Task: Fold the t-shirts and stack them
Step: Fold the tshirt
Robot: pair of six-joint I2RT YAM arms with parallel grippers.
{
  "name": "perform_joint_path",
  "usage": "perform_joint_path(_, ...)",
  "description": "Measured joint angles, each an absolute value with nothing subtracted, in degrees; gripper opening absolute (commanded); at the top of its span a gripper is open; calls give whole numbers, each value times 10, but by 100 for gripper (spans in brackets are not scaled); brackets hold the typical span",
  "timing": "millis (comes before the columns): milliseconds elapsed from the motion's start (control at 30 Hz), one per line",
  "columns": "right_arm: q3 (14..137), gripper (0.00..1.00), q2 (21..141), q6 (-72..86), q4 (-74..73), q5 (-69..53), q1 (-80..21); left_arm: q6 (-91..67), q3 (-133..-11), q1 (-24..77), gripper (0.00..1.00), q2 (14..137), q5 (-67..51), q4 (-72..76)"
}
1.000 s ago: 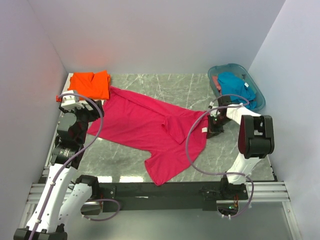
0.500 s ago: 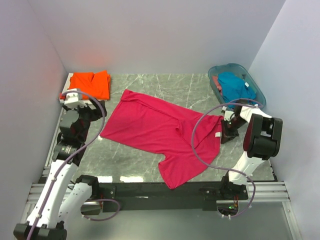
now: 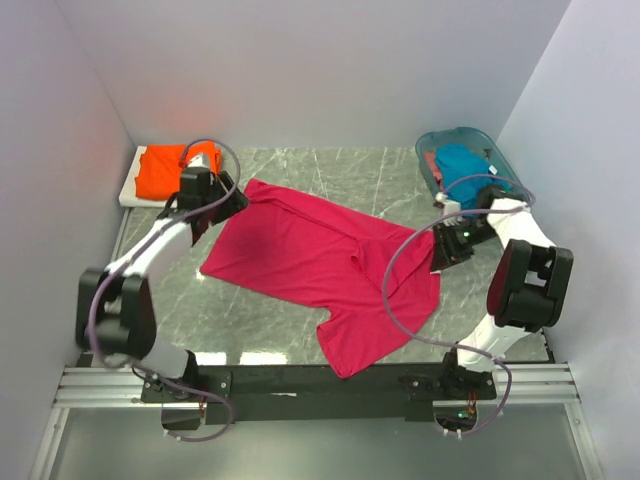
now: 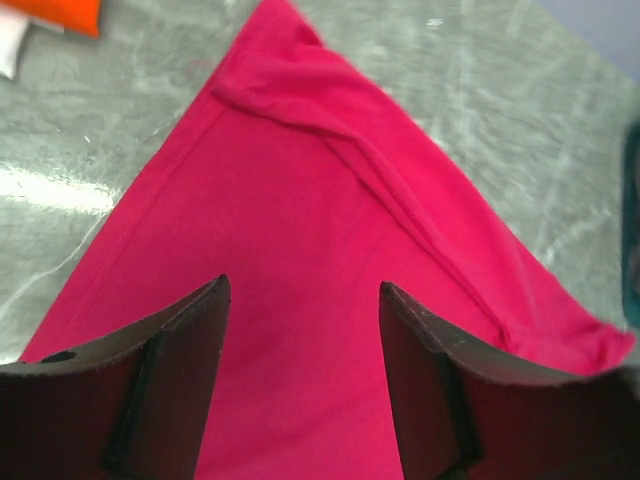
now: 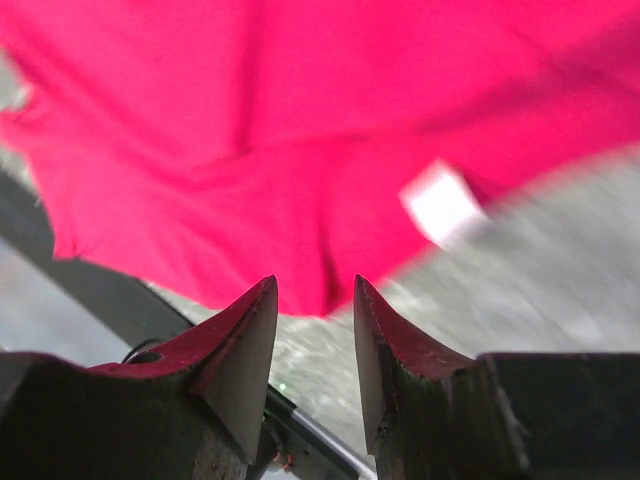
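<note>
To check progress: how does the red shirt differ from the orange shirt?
The red shirt lies spread out and creased in the middle; the orange shirt sits folded in the far left corner. The red shirt covers much more area than the orange shirt. Both are plain and single-coloured.

Right wrist view blurs the magenta shirt [image 5: 200,120] and label [image 5: 440,200].
</note>
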State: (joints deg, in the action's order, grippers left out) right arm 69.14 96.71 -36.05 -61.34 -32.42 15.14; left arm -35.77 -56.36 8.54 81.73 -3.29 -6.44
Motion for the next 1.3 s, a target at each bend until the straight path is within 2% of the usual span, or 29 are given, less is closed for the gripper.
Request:
perform_joint_path(133,691,44,957,-380,-607,-354,69,-401,-623,71,64,932,-28,-65)
perform_joint_path(300,703,46,944,-323,-505,-309,-91,-440,-672,57,64,1007,-15,-69)
perform_joint_path(467,820,48,1019,-257,-437,-243,-171,-469,-713,48,60,1054,-10,-76)
perform_joint_path(567,870,49,1069,-229,-405,-202,-197,-479,-729,45,59,1077,-8,-81)
perform_joint_path(900,899,49,1157,-187,-397,-94,-253,-488,-766,40,50,1121,-6,-94)
perform_joint_path(1300,924,39,1195,-190,-400,-66,-256,-488,-770,39,48,1126,-14,-102)
